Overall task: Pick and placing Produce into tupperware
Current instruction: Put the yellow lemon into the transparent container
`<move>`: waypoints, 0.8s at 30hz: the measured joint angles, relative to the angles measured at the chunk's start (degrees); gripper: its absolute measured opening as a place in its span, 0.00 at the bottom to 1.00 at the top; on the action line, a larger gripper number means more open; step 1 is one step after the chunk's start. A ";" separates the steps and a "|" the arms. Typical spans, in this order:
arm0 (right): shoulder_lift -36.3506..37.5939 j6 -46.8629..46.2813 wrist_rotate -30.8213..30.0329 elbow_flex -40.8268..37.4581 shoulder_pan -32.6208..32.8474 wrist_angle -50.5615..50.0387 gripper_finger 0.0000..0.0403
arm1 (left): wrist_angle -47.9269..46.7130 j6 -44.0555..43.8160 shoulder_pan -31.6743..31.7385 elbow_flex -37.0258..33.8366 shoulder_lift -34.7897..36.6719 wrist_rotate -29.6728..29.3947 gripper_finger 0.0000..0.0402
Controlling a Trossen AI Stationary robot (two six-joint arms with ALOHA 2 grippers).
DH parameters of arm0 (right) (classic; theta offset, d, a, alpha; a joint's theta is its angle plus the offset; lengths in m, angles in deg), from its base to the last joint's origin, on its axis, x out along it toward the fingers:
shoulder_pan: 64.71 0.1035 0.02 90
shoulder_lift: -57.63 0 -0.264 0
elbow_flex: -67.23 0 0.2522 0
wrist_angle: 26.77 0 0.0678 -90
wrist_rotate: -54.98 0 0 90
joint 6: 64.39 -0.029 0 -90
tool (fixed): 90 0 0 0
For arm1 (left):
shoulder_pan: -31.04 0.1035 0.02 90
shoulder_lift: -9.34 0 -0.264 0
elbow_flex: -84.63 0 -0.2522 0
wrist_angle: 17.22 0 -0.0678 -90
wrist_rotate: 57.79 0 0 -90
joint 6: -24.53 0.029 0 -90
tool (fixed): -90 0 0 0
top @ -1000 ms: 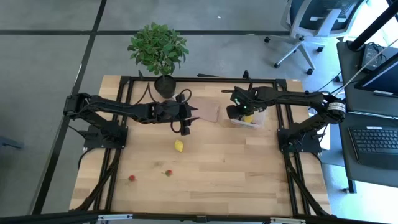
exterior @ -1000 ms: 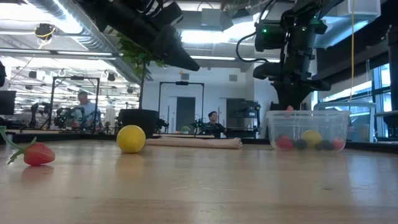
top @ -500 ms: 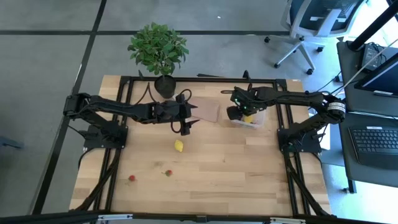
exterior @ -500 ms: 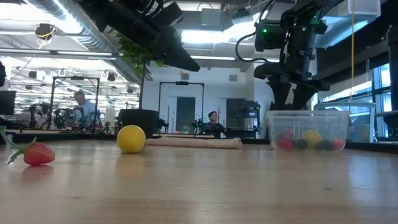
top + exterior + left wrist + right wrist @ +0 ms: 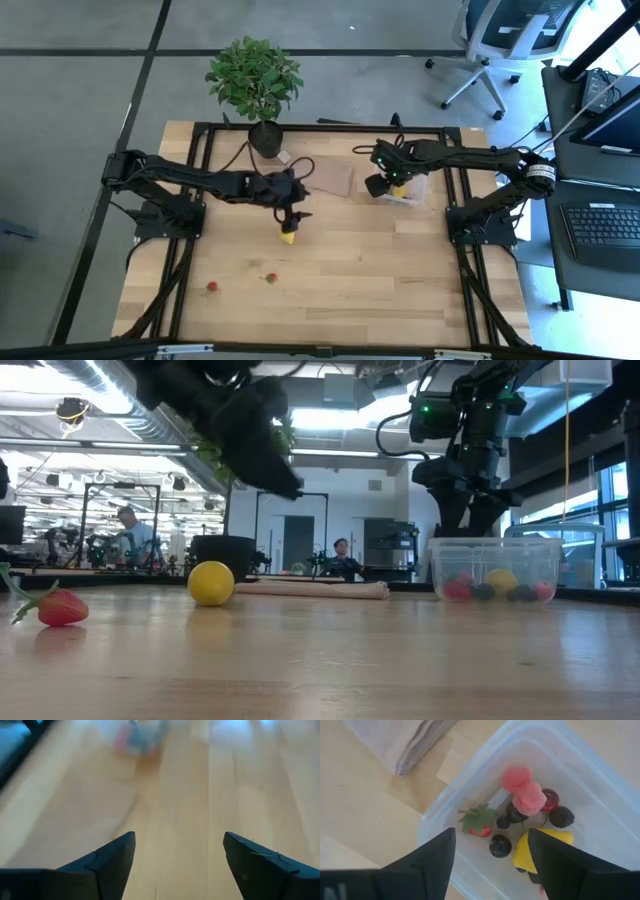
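Two strawberries are seen nearest the front edge of the table (image 5: 420, 290): one strawberry (image 5: 212, 286) toward the left, and a second berry (image 5: 269, 277) just to its right, well apart from everything else. Farther in, a yellow lemon (image 5: 288, 238) is found on the bare wood, and the left gripper (image 5: 291, 222) is held above the table, behind the lemon and to the right, with its fingers spread wide, nothing being gripped; in the left wrist view only wood is seen between the two fingers (image 5: 107, 860). In the low view the lemon (image 5: 211, 582) is shown resting on the table, apart from the gripper above. Beyond, toward the right, the tupperware (image 5: 405, 193) is placed beside a flat brown sheet (image 5: 333, 179). The right gripper (image 5: 384, 184) is held over the tub's left edge, fingers parted and empty. Inside the tub (image 5: 470, 795) a second lemon (image 5: 540, 851), a strawberry (image 5: 480, 822), pink raspberries (image 5: 522, 790) and dark cherries (image 5: 500, 845) are gathered. Farthest back, a potted plant (image 5: 254, 80) is stood at the table's rear edge.
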 joint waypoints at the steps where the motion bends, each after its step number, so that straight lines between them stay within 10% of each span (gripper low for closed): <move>1: 0.00 0.53 0.00 0.00 0.00 0.46 0.62 | -2.12 2.20 -0.02 0.00 0.00 1.10 0.73; 10: 0.00 3.25 0.00 0.02 0.01 3.93 0.62 | -12.61 22.98 -4.17 0.00 0.00 10.12 0.73; 24: 0.00 2.87 0.01 0.02 0.01 6.16 0.62 | -22.86 41.71 -4.54 2.97 -1.18 8.48 0.73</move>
